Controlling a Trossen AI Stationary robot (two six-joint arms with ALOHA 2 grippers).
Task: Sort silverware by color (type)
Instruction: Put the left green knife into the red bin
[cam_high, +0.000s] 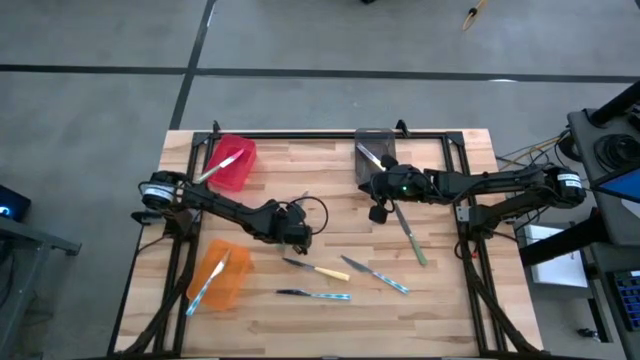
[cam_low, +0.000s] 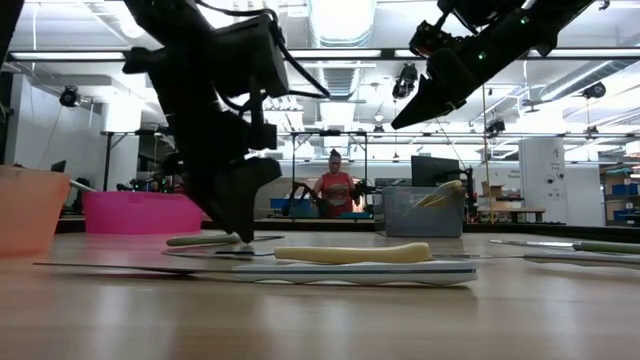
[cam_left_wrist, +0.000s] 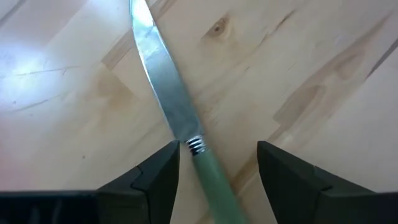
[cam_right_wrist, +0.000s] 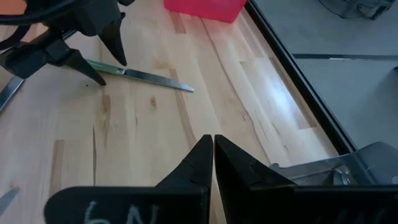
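A green-handled knife (cam_left_wrist: 186, 124) lies flat on the table. My left gripper (cam_left_wrist: 217, 149) is open and points down over it near the table's middle (cam_high: 298, 230), one finger on each side where blade meets handle, touching neither. The blade (cam_right_wrist: 155, 77) shows beyond those fingers in the right wrist view. My right gripper (cam_right_wrist: 213, 149) is shut on nothing and raised above the table (cam_low: 402, 120), beside the grey bin (cam_high: 373, 150). More knives lie flat: a green-handled one (cam_high: 408, 232), a yellow-handled one (cam_high: 320, 270) and two blue-handled ones (cam_high: 380, 276) (cam_high: 316, 294).
A pink bin (cam_high: 232, 165) at the far left holds one knife. An orange bin (cam_high: 220, 276) at the near left holds a blue-handled knife, and the grey bin at the far middle holds another. A black rail frames the table's far edge (cam_high: 320, 133). A person (cam_low: 333, 190) stands far behind.
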